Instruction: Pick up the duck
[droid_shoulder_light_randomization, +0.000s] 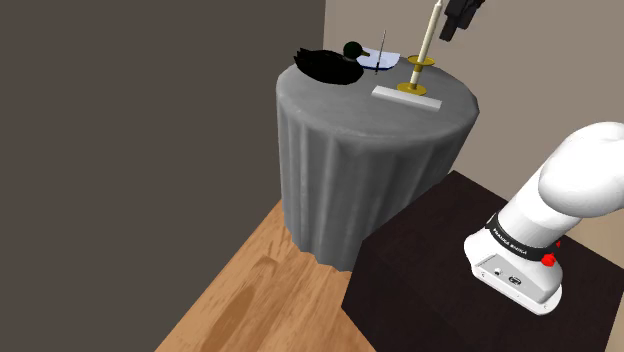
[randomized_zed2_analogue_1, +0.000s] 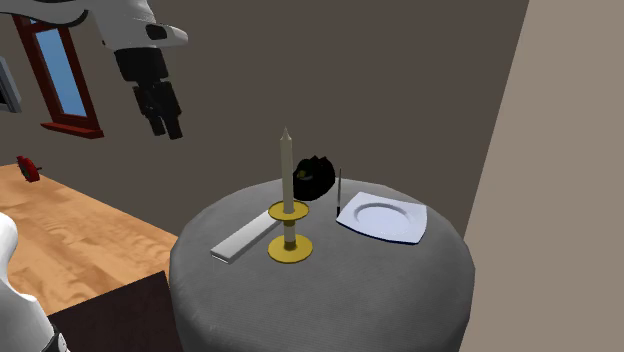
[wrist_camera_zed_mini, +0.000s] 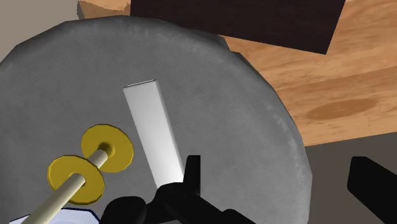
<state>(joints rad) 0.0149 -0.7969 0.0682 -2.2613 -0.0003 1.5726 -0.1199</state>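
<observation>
One main risk: clipping the tall candle (droid_shoulder_light_randomization: 427, 40), standing between wide-open, empty pincer (droid_shoulder_light_randomization: 455, 25), high above tabletop (droid_shoulder_light_randomization: 310, 95), and dark duck (droid_shoulder_light_randomization: 328, 66) at far edge near plate (droid_shoulder_light_randomization: 390, 62). Would likely topple. Could also shove duck off edge if coming in low.

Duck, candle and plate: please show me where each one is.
duck (droid_shoulder_light_randomization: 326, 67), shoulder view, on its black body.
candle (randomized_zed2_analogue_1: 286, 172), second exterior view, midway up its shaft.
plate (randomized_zed2_analogue_1: 385, 219), second exterior view, on its bare middle.

one duck (droid_shoulder_light_randomization: 325, 66), candlestick (droid_shoulder_light_randomization: 419, 70), plate (randomized_zed2_analogue_1: 385, 220), bar (droid_shoulder_light_randomization: 407, 98) (one each)
</observation>
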